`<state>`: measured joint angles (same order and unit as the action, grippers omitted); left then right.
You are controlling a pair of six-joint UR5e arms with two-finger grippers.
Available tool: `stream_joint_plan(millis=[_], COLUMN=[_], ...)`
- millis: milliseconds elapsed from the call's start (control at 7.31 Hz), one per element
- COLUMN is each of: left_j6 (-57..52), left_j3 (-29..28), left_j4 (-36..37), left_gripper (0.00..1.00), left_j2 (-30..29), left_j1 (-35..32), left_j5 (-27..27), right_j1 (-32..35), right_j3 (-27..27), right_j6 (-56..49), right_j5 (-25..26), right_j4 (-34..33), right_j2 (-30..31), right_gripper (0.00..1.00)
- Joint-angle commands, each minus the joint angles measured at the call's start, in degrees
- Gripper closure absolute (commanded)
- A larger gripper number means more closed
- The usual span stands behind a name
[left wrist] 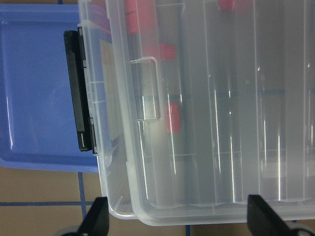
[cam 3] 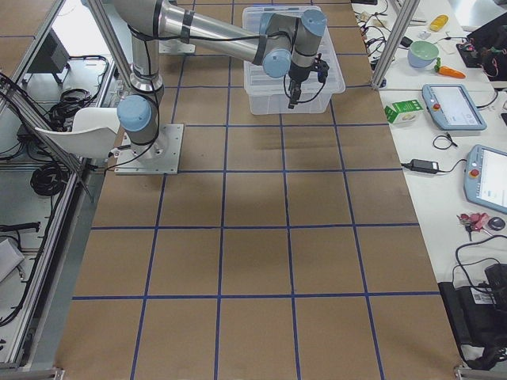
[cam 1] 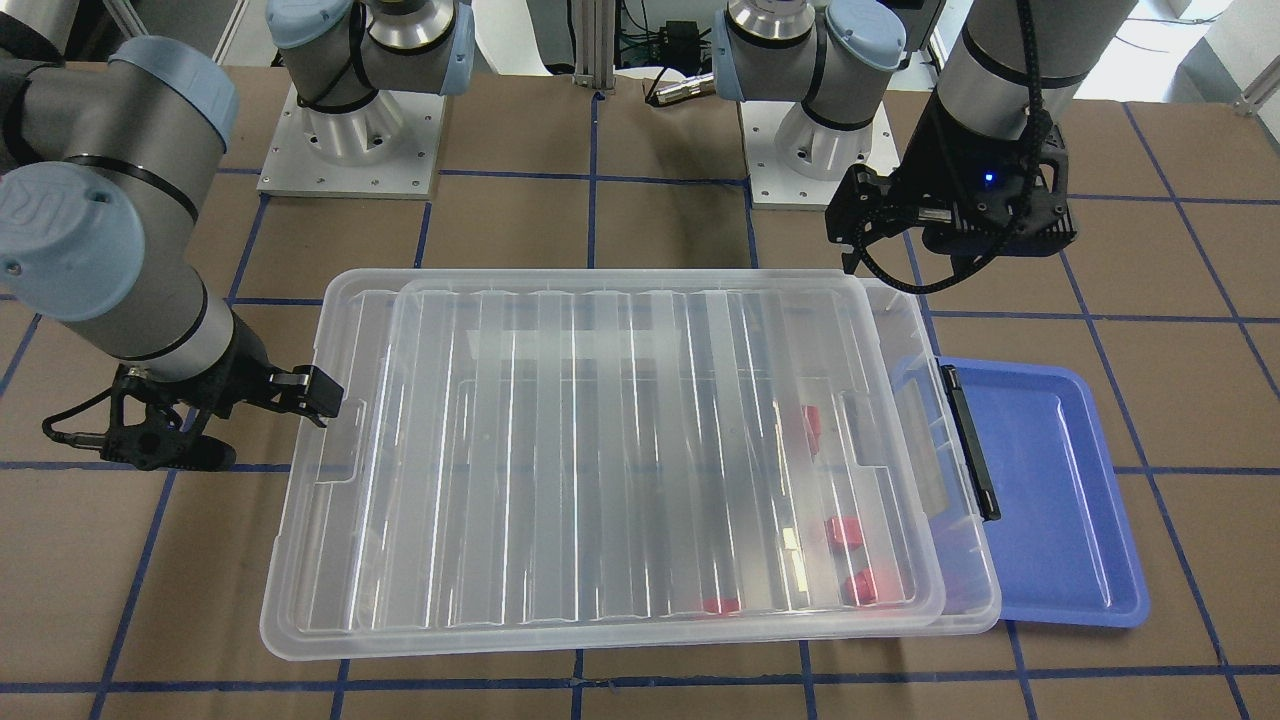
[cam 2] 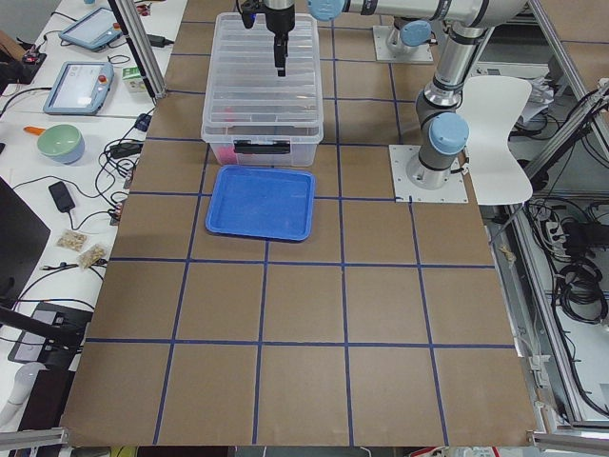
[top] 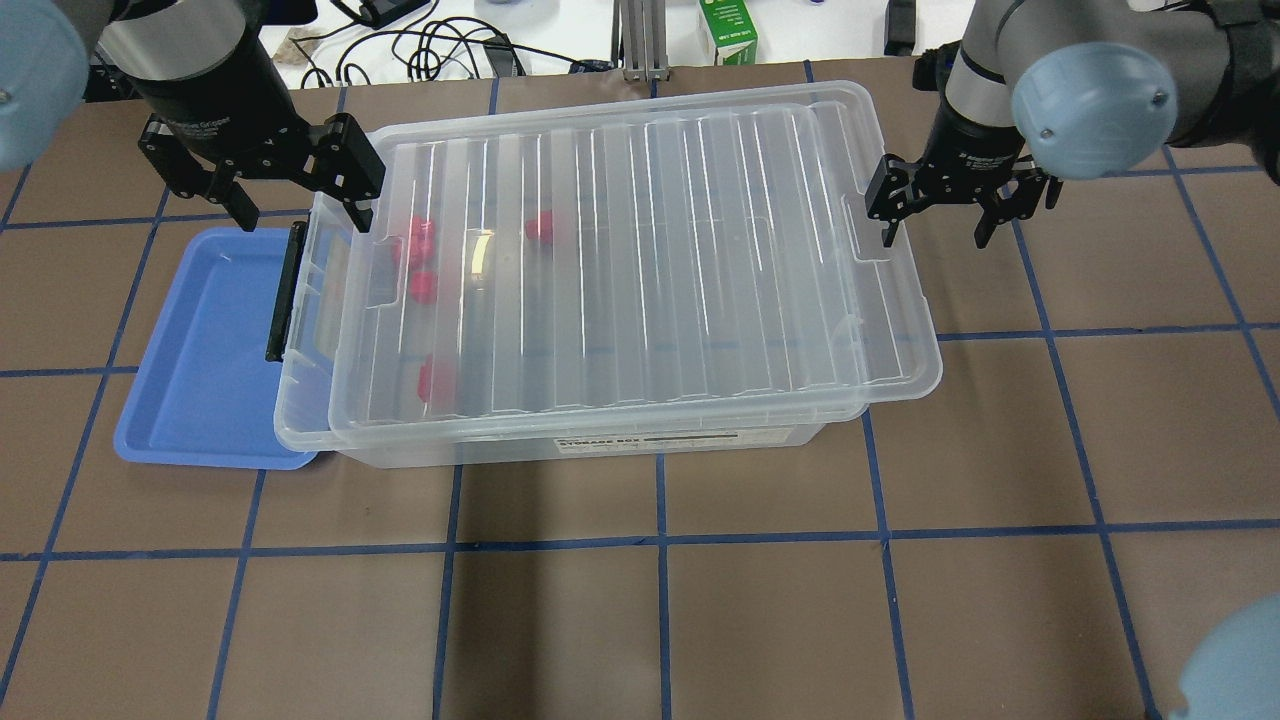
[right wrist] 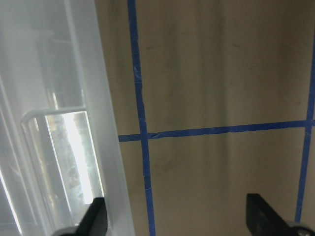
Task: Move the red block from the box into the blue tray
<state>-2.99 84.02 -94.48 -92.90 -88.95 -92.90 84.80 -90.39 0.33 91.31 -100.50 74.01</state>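
- Red blocks (top: pixel 541 226): several, all inside the box (top: pixel 600 447), near its latch end, under the lid (top: pixel 650 250).
- Lid: on the box, slid askew away from the latch end.
- Tray (top: pixel 200 340): just beside the box's latch end, holding nothing.
- Left end effector (top: pixel 295 195): spread, empty, above the box's latch-end corner.
- Right end effector (top: pixel 935 215): spread, empty, at the box's opposite end.
- Status: nothing delivered; lid clearance, pick and placement outstanding.

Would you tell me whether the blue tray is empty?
Empty: the blue tray shows only bare floor; the red blocks lie inside the box.

Brown table (top: pixel 760 600) (blue tape grid (top: pixel 660 541)) beside a white chair (cam 2: pixel 500 114).
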Motion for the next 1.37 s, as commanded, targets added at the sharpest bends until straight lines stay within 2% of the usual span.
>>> stream_joint_plan(millis=[0, 547, 684, 1094, 1231], left_j6=[0.0, 0.0, 0.0, -0.35, -1.05], left_j3=[0.0, 0.35, 1.14, 7.09, 10.17], left_j4=[0.0, 0.0, 0.17, 4.82, 10.05], left_gripper=[0.0, 0.0, 0.0, 0.0, 0.0], left_j2=[0.09, -0.52, -1.14, -1.58, -1.58], left_j1=[0.0, 0.0, 0.09, 0.09, 0.18], left_j5=[0.0, 0.52, 0.44, 0.53, 0.53], right_j1=[-2.52, -8.76, -9.47, -12.71, -13.77], right_j3=[0.12, 0.12, 0.12, 0.21, 0.21], right_j6=[-3.12, -3.58, -6.72, -8.86, -10.25], right_j5=[0.27, 0.79, 2.02, 4.47, 4.66], right_j4=[-0.14, 0.56, 0.04, 0.39, 0.3], right_j2=[0.35, 0.61, 0.53, 0.61, 0.61], right_gripper=[0.0, 0.0, 0.0, 0.0, 0.0])
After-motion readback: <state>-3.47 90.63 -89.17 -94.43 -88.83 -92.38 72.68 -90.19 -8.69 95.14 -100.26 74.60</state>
